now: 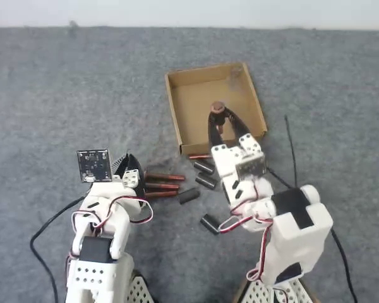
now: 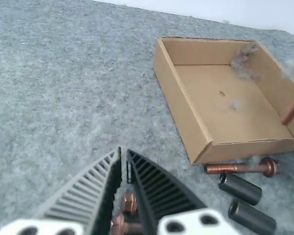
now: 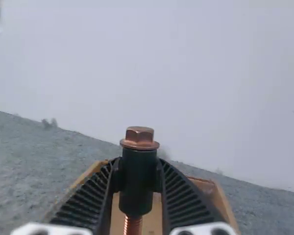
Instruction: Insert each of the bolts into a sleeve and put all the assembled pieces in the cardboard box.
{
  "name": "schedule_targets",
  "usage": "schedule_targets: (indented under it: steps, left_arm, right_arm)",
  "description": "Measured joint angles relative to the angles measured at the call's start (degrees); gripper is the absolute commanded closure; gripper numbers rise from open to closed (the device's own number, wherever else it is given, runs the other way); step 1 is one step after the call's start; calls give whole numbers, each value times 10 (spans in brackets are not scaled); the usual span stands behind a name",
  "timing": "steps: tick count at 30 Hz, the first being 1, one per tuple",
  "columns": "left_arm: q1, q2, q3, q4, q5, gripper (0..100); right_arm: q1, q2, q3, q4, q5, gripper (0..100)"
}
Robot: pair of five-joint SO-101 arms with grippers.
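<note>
Over the box (image 1: 174,113), the right gripper (image 1: 220,121) is clamped on a sleeve (image 3: 137,181) with a bolt (image 3: 139,137) through it, held upright. The left gripper (image 2: 123,159), fingers together, hangs above loose bolts (image 1: 164,183) on the surface (image 1: 63,95); loose sleeves (image 1: 205,181) lie nearby.

A robotics test bench, likely a lab or workshop: a grey felt-covered table (image 1: 57,88) meets a plain white wall (image 1: 177,11) on the far side, and the small white left arm (image 1: 104,233) and right arm (image 1: 297,230) show exposed wiring (image 1: 263,252).
</note>
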Motion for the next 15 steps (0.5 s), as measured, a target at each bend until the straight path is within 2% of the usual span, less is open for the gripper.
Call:
schedule_targets:
  steps: [11,15]
  left_arm:
    - [0,0,0,0,0,989]
    - [0,0,0,0,0,989]
  right_arm:
    - [26,-204,-72,326,0,992]
    - [30,-235,-119,462,0,992]
